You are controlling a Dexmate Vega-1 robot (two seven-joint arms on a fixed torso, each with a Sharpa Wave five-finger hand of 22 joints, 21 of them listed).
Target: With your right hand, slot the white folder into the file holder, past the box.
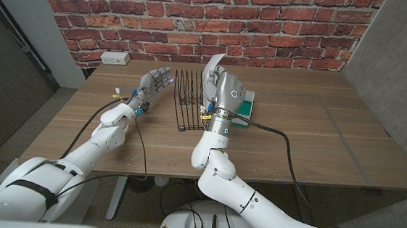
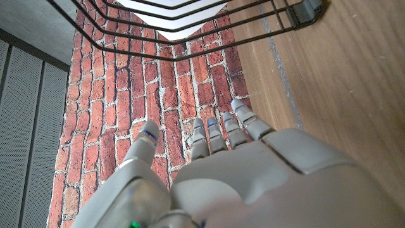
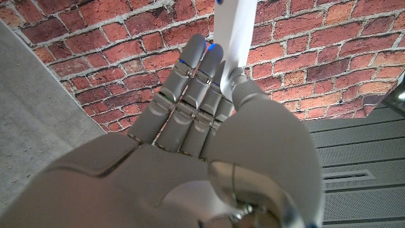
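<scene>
White folder [image 1: 213,62] is pinched upright in the right hand [image 1: 223,90] at the file holder's [image 1: 186,98] 3 o'clock; lower it edge-first between wires, beyond the box [image 1: 242,106].

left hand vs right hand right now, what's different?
The right hand holds the white folder upright, pinched against its fingers; the left hand holds nothing, fingers apart. The right hand is at the black wire file holder, on its box side; the left hand is on its other side. Both are grey.
</scene>
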